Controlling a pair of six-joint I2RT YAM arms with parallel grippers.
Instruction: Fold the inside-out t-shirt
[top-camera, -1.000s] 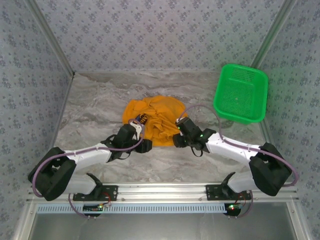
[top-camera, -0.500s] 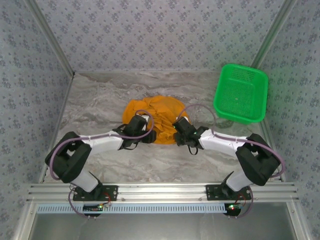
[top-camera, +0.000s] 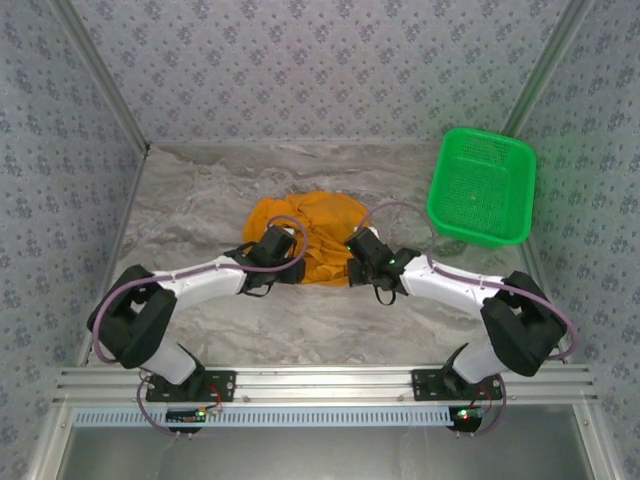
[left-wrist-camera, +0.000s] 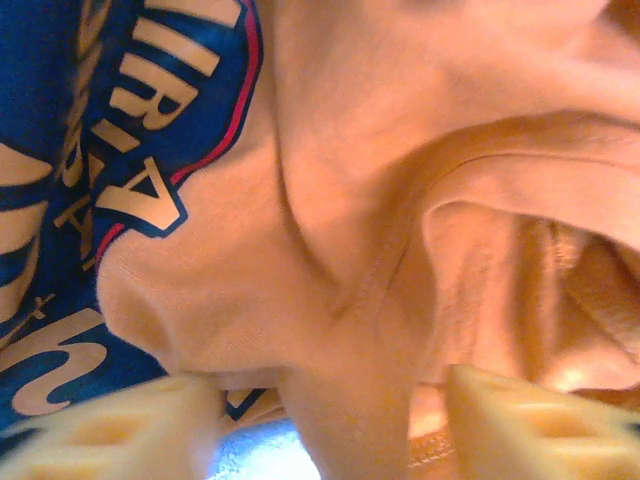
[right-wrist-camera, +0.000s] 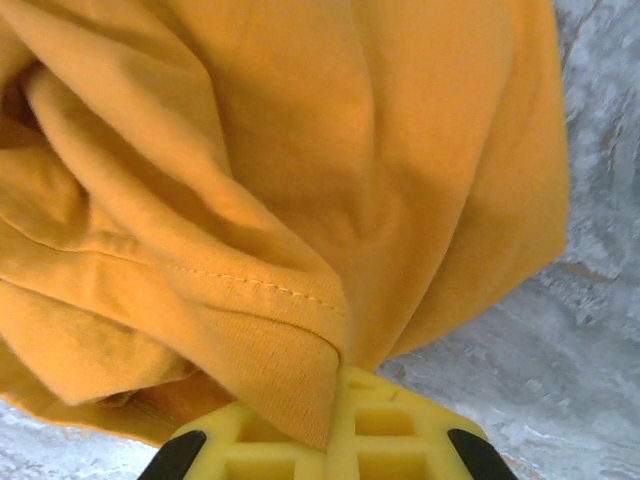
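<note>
1. The bench (top-camera: 200, 200), a grey marbled surface, is carrying everything.
2. The inside-out t-shirt (top-camera: 325, 222) is lying crumpled in an orange-yellow heap about midway between the bench's left and right edges. Both arms are reaching into its near side.
3. The green mesh basket (top-camera: 480, 190) is sitting in the far right corner, well apart from the shirt.
4. The left gripper (left-wrist-camera: 330, 430) is sitting at the heap's near left side. Its fingers are standing wide, with a loose bulge of cloth hanging between them, not pinched.
5. The right gripper (right-wrist-camera: 330, 440) is clamping a stitched hem at the heap's near right side, its fingers closed together.
6. A blue print (left-wrist-camera: 60, 150) with pale lettering is showing on the cloth beside the left gripper.
</note>
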